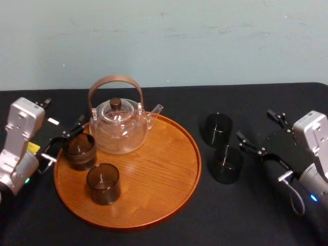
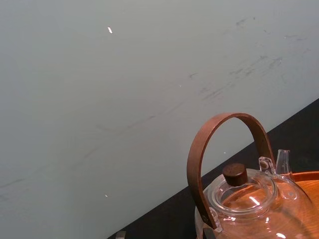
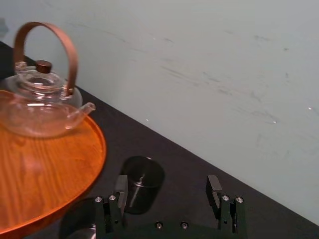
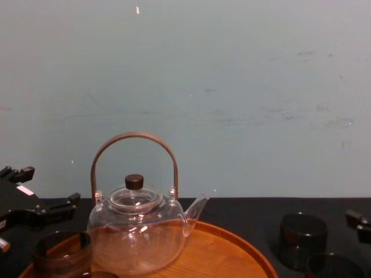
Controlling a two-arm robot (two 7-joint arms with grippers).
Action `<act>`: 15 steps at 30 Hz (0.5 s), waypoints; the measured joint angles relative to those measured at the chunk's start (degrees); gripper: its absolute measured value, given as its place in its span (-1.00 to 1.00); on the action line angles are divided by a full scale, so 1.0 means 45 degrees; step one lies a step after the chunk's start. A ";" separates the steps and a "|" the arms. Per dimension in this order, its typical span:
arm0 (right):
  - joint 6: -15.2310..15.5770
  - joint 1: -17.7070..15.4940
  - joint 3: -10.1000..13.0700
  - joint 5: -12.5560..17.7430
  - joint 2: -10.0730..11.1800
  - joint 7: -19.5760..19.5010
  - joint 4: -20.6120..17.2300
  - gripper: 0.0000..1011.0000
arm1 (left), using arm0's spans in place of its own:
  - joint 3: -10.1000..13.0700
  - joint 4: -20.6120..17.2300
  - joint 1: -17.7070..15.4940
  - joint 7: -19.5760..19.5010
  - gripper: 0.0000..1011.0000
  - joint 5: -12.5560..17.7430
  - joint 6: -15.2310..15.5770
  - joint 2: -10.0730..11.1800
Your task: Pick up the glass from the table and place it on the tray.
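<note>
The round orange-brown tray (image 1: 169,189) lies left of centre on the black table. Two dark glasses stand on it, one at its left rim (image 1: 79,151) and one nearer the front (image 1: 103,183). My left gripper (image 1: 65,139) is open just left of the rim glass (image 4: 61,249), fingers spread beside it. Two more dark glasses stand on the table to the right of the tray, a far one (image 1: 219,129) and a near one (image 1: 226,164). My right gripper (image 1: 252,124) is open, just right of them and holding nothing. In the right wrist view its fingers (image 3: 121,188) stand wide, close to the far glass (image 3: 143,180).
A clear glass teapot (image 1: 119,125) with a brown arched handle and a dark lid knob stands at the back left of the tray (image 4: 232,255). A pale wall runs along the table's far edge. Bare black tabletop lies in front of the two right glasses.
</note>
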 joint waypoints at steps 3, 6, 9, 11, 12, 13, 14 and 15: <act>-0.0012 -0.0170 0.0002 -0.0125 -0.0001 0.0120 -0.0186 0.98 | 0.0000 0.0000 0.0000 0.0000 0.98 0.0000 0.0000 -0.0001; -0.0026 -0.0284 0.0002 -0.0221 -0.0035 0.0261 -0.0292 0.98 | 0.0000 0.0000 0.0000 0.0000 0.98 0.0000 0.0000 0.0000; -0.0041 -0.0372 0.0016 -0.0292 -0.0074 0.0396 -0.0364 0.98 | 0.0000 -0.0001 0.0000 0.0000 0.98 0.0000 0.0000 0.0000; -0.0049 -0.0416 0.0018 -0.0319 -0.0100 0.0472 -0.0388 0.98 | 0.0000 -0.0001 0.0000 0.0000 0.98 0.0000 0.0000 0.0001; -0.0053 -0.0454 0.0019 -0.0339 -0.0130 0.0567 -0.0416 0.98 | 0.0000 0.0000 0.0000 0.0000 0.98 0.0000 0.0000 -0.0001; -0.0055 -0.0472 0.0018 -0.0342 -0.0143 0.0614 -0.0424 0.98 | 0.0000 -0.0001 -0.0001 0.0000 0.98 0.0000 0.0000 0.0000; -0.0059 -0.0509 0.0018 -0.0342 -0.0179 0.0720 -0.0428 0.98 | 0.0000 0.0000 -0.0001 0.0000 0.98 0.0001 0.0000 0.0000; -0.0062 -0.0526 0.0021 -0.0340 -0.0202 0.0765 -0.0428 0.98 | 0.0000 0.0000 -0.0001 0.0000 0.98 0.0001 0.0000 0.0000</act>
